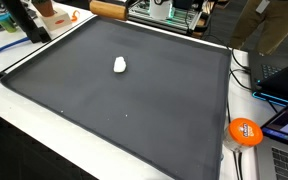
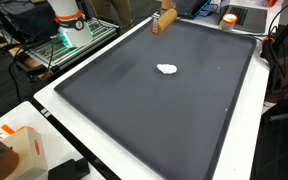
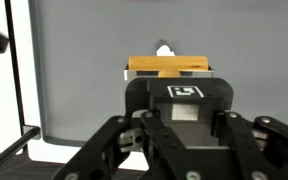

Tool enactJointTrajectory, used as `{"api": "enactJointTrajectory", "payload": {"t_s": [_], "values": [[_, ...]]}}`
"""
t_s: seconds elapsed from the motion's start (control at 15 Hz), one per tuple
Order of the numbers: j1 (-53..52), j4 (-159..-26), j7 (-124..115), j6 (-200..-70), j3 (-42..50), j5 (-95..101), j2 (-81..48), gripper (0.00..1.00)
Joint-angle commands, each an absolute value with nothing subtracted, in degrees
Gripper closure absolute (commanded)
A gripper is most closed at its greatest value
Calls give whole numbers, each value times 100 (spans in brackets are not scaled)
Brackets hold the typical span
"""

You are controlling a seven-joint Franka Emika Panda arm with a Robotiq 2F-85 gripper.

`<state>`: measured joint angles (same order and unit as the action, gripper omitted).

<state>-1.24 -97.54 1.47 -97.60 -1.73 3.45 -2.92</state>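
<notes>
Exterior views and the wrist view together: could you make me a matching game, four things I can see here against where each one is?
Things
1. brown wooden cylinder
2. small white lump
3. round orange object
4. black rectangular mat

Places
A. off the mat, just beside its edge
B. clamped in the gripper, high above the mat
C. spread over the white table
D. lying alone near the mat's middle

Pairs: 1-B, 2-D, 3-A, 4-C
</notes>
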Motion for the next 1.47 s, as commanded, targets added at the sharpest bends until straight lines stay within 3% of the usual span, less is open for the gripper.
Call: {"api": "enactJointTrajectory", "payload": {"t_s": [0.0, 0.07, 0.33, 0.4, 0.73, 1.4], "values": [[-83, -9728, 140, -9852, -98, 410, -330, 78], [-40, -9727, 160, -9896, -55, 424, -354, 53], [-82, -9729, 159, -9897, -94, 422, -385, 53], [-88, -9729, 158, -9897, -101, 422, -385, 78], [-130, -9601, -580, -10141, -112, 473, -462, 78], [-383, -8938, -1458, -9250, -259, 642, -657, 78]]}}
